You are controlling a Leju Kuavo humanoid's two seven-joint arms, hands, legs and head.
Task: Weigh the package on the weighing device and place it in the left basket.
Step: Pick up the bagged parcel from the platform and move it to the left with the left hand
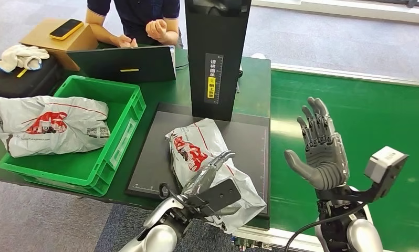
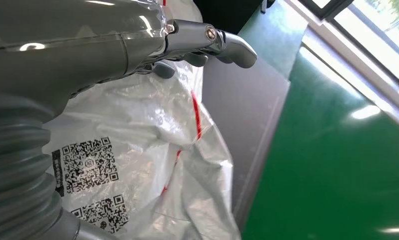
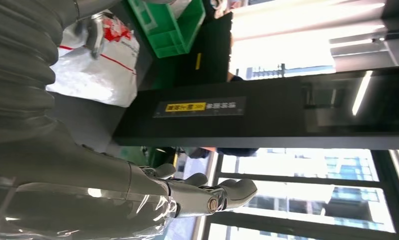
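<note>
The crinkled white plastic package (image 1: pixel 207 168), printed with red graphics and QR codes, lies on the flat black weighing platform (image 1: pixel 149 157) at the worktop's middle. The left robot hand (image 1: pixel 210 176) rests on its near end; whether its fingers have closed on the film cannot be told. The right robot hand (image 1: pixel 320 147) is raised, spread wide and empty. Slippery, slack film should be gathered firmly before being carried to the rigid green basket (image 1: pixel 126 131) at left, where another bag (image 1: pixel 50 126) lies.

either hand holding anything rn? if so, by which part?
Left hand lies on the package's near end on the scale; a closed grip can't be told. Right hand is open, holding nothing.
</note>
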